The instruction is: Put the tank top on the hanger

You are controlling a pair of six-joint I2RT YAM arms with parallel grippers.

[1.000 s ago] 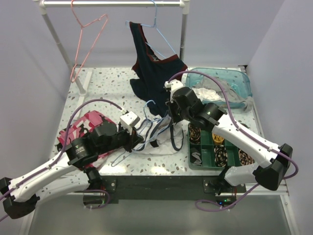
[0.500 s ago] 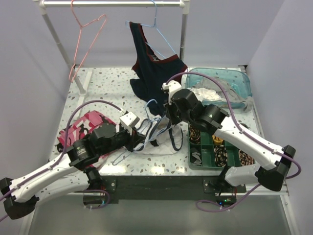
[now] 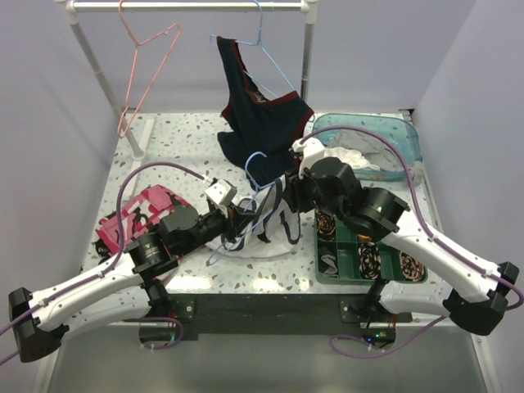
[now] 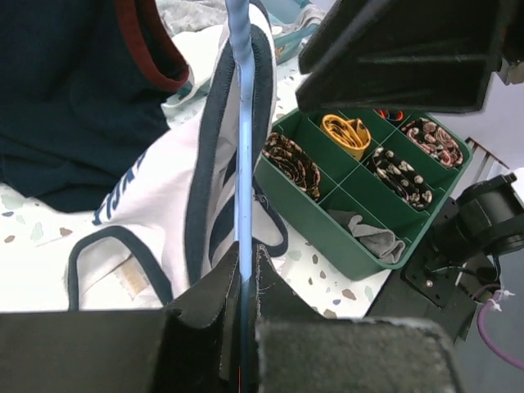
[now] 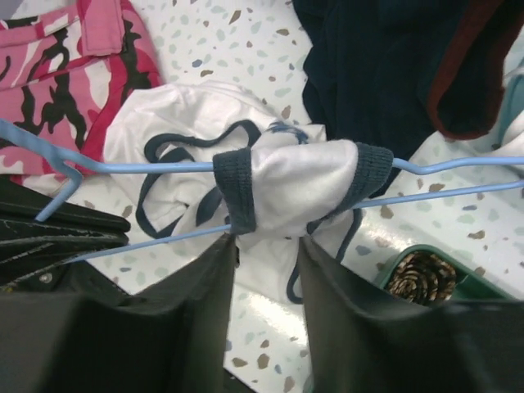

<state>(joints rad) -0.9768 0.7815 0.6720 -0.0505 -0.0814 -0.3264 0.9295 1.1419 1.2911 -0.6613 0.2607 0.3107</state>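
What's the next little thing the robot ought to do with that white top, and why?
Probably the right gripper should close on the tank top and draw it along the hanger. Its jaws stand apart just under the top, which is bunched around both wires, while the left gripper clamps the hanger.

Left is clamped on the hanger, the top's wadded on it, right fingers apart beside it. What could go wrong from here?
1. The tank top sits bunched around both wires of the hanger, not spread over it; with the right gripper open, it may slide or drop off.
2. The top is just beyond its fingertips; pulling away could snag and drag it.
3. The left gripper pinches one thin wire; the hanger may twist.
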